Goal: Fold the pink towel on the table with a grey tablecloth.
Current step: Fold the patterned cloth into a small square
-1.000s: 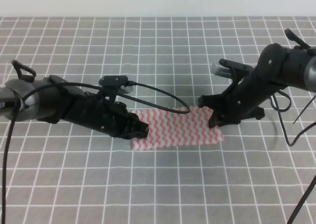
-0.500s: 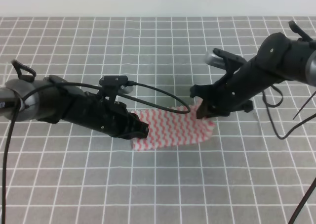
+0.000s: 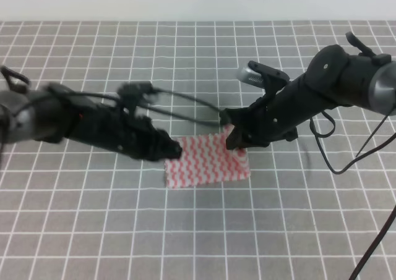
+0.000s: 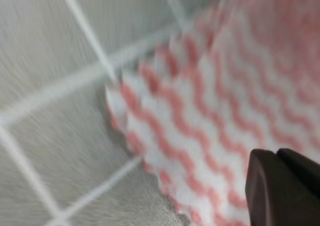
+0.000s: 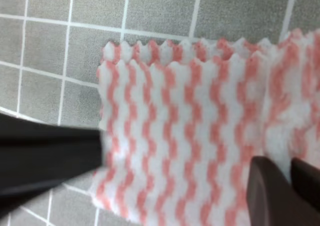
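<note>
The fingers [image 5: 280,186] of the right gripper [image 3: 234,138] are pinched together on the pink towel [image 3: 207,161], gripping its far right corner, which is lifted off the cloth and drawn over toward the towel's middle. In the right wrist view the two dark fingers sit close side by side at the lower right with striped fabric bunched against them. The left gripper [image 3: 173,149] sits at the towel's left edge, its tip touching or just over the fabric; two dark fingers show close side by side in the left wrist view, low over the stripes.

The pink towel lies near the middle of the table with a grey tablecloth [image 3: 198,230], flat on its left and near parts, with its long axis running left to right and tilted slightly, the left end nearer the camera. Its pinked, zigzag-cut edges show sharply in the right wrist view. No brand, label or writing can be read on the towel, the tablecloth or the arms.
</note>
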{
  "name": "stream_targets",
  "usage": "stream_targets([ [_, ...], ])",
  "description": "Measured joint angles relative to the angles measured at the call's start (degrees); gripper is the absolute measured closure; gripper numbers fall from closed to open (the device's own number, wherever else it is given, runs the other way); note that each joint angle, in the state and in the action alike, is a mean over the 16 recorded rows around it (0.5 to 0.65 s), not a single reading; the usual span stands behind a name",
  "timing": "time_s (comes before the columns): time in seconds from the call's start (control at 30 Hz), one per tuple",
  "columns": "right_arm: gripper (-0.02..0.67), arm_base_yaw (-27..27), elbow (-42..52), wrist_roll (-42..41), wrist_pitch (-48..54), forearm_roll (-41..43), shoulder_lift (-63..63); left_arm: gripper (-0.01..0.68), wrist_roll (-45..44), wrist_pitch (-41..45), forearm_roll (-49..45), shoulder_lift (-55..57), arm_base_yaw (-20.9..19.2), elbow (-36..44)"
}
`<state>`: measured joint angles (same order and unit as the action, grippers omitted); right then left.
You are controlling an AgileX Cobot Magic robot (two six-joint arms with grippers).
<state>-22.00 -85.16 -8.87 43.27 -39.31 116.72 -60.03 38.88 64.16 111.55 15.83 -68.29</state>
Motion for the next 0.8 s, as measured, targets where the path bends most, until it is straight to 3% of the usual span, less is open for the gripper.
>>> stream_targets([
  [0.37, 0.659, -0.6, 0.0, -0.4, -0.5, -0.4, 0.0, 0.673, -0.2, 3.7, 0.6, -1.1, -3.5, -0.7],
  [0.8, 0.659, -0.7, -0.1, -0.5, -0.2, -1.5, 0.0, 0.673, -3.8, 3.2, 4.7, 3.5, -3.7, -0.8],
])
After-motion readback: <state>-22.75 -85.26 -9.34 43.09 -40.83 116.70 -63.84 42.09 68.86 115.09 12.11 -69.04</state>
